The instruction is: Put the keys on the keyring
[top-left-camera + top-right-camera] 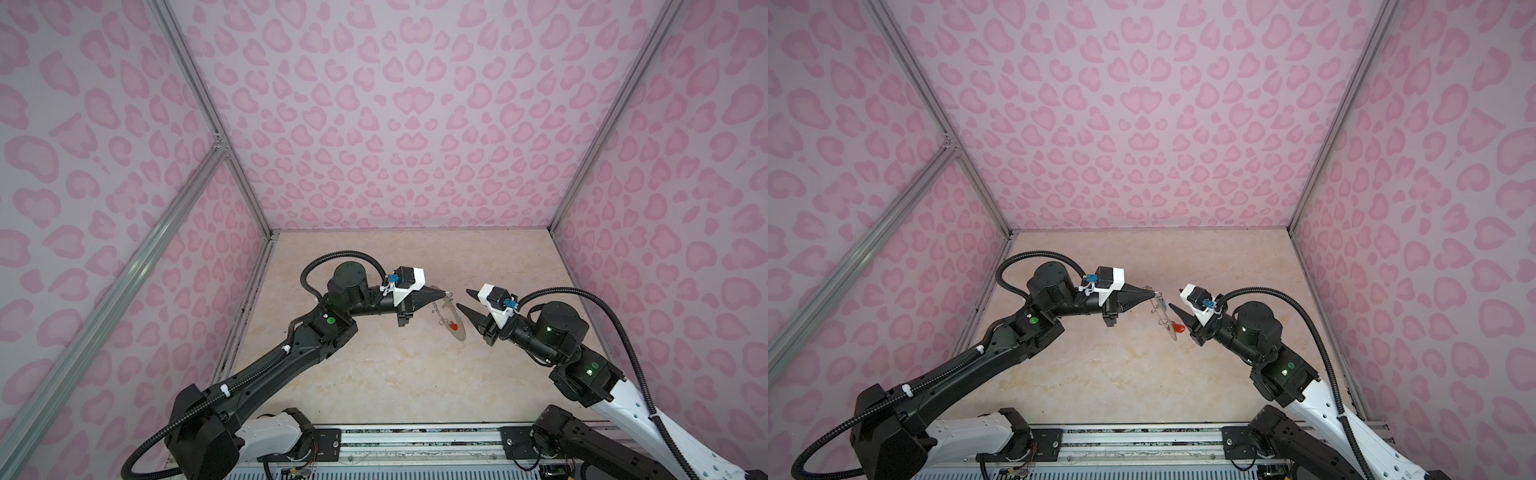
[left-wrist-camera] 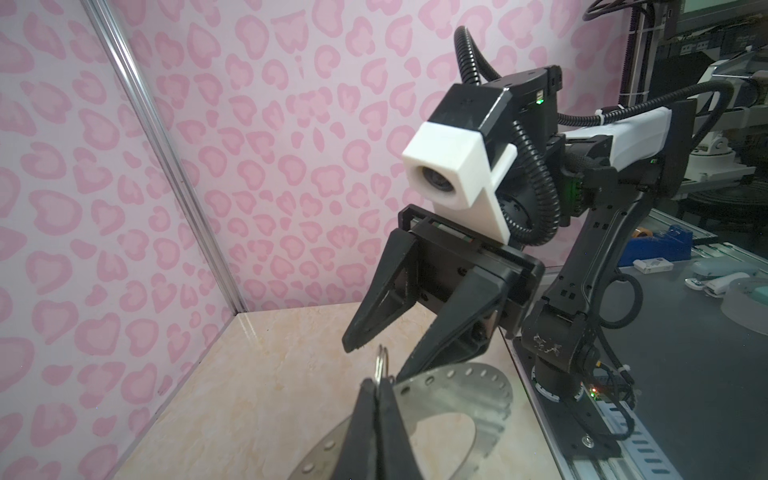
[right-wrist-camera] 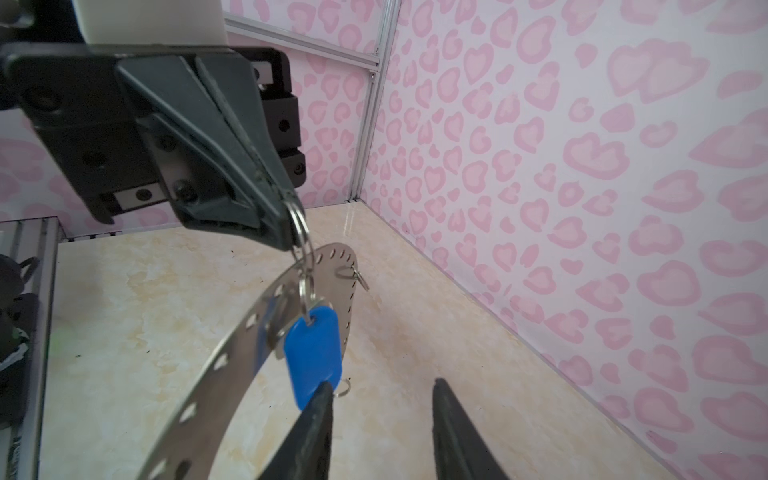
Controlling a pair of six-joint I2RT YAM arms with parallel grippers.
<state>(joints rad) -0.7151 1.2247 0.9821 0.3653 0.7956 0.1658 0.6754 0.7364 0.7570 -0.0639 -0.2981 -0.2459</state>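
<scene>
Right up close, the right gripper [image 3: 383,384] has its fingers parted with nothing between them. One fingertip [image 3: 322,399] sits at the bottom edge of the blue tag [image 3: 313,353]; touching or just short, I cannot tell.

Just beyond, that tag hangs from a small ring on the wire loop [image 3: 301,232]. The loop is pinched tight in the closed left gripper [image 3: 282,220]. So the keyring [image 3: 232,365] is up in the air, dangling tilted from that loop, clear of the table [image 3: 124,311].

In both top views the red tag [image 1: 454,326] shows low against the disc, between the two grippers. Whether it is truly threaded there is too small to tell.

My read: blue is on and red looks on too, so the threading seems nearly done. What's left, I'd judge, is checking the red one and laying the keyring down. Farthest off stands the pink patterned wall [image 3: 582,166].
</scene>
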